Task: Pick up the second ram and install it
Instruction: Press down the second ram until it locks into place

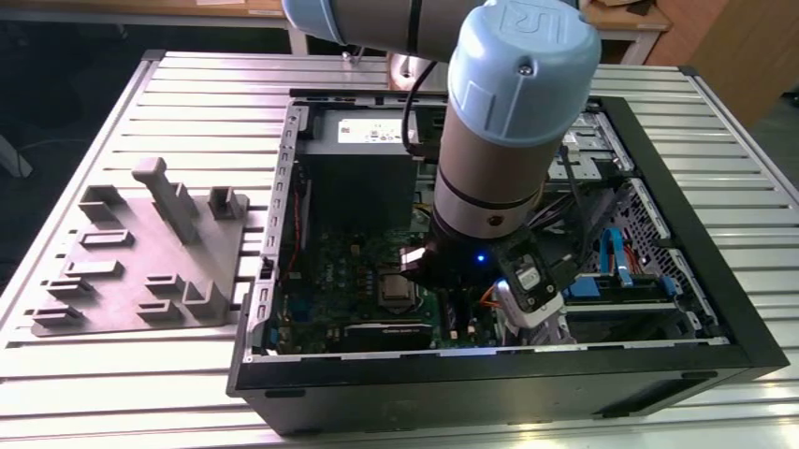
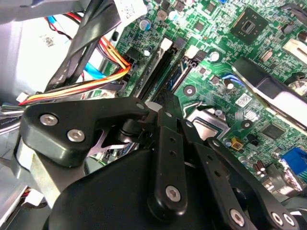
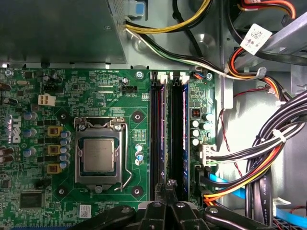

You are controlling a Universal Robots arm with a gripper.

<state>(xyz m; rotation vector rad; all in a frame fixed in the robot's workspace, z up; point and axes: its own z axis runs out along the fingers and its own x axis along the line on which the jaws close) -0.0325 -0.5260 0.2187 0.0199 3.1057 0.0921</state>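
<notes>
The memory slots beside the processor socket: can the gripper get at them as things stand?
Probably yes. In the first wrist view the gripper hangs right at the end of the memory slots, and the cable bundle lies apart from them, to one side, so nothing seems to block the way.

In the exterior view, the arm (image 1: 500,122) runs off the top edge of the frame and covers the centre of the open computer case (image 1: 712,309), hiding much of the motherboard (image 1: 337,262) beneath it. The gripper (image 1: 452,271) is lost in shadow under the wrist. In the second wrist view, black gripper linkage (image 2: 168,158) fills the lower half, blocking the board there. In the first wrist view, the memory slots (image 3: 169,134) are too dark to tell whether a module sits in them.
</notes>
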